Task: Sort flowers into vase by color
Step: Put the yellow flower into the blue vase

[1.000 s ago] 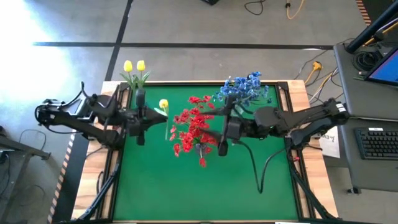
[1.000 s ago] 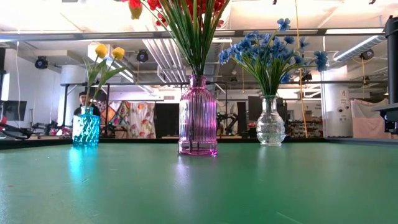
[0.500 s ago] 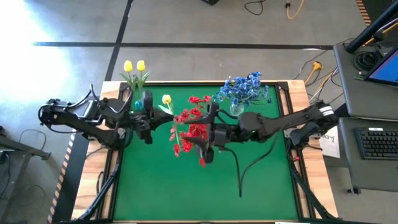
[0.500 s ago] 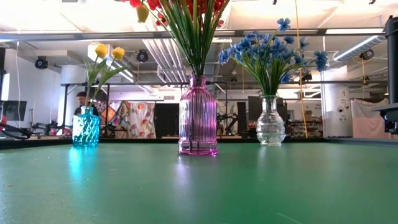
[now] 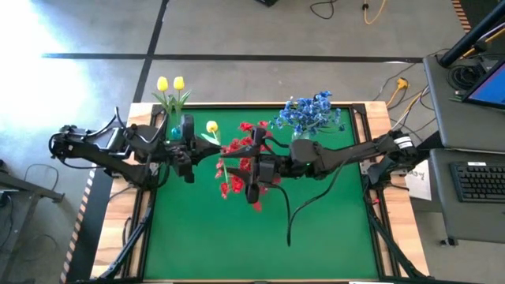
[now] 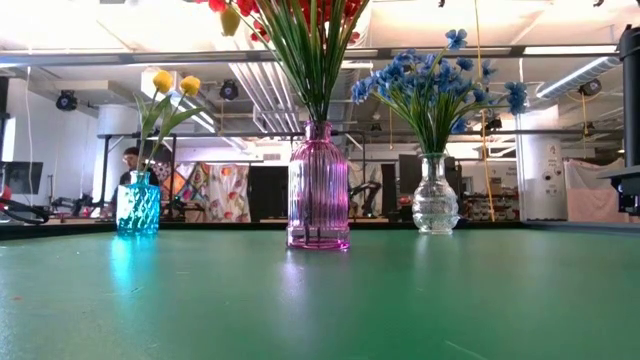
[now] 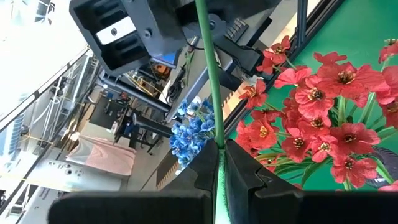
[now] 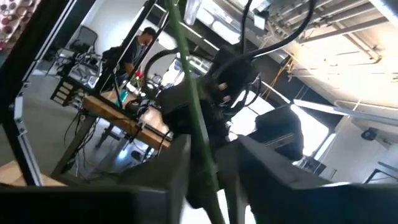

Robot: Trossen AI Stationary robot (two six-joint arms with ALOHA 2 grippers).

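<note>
Above the green tabletop (image 5: 205, 237), the left hand (image 7: 219, 163) grips a yellow flower (image 5: 211, 126) by its stem; the right hand (image 8: 208, 163) half-closes around that stem. For a clean handover, the right should clamp before the left releases.

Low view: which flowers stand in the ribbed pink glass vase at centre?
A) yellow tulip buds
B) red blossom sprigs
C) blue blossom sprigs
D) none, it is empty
B: green stems rise from the ribbed pink glass vase to red blossom sprigs at the top edge; the blue blossom sprigs stand in the clear glass vase, the yellow tulip buds in the teal glass vase.
</note>
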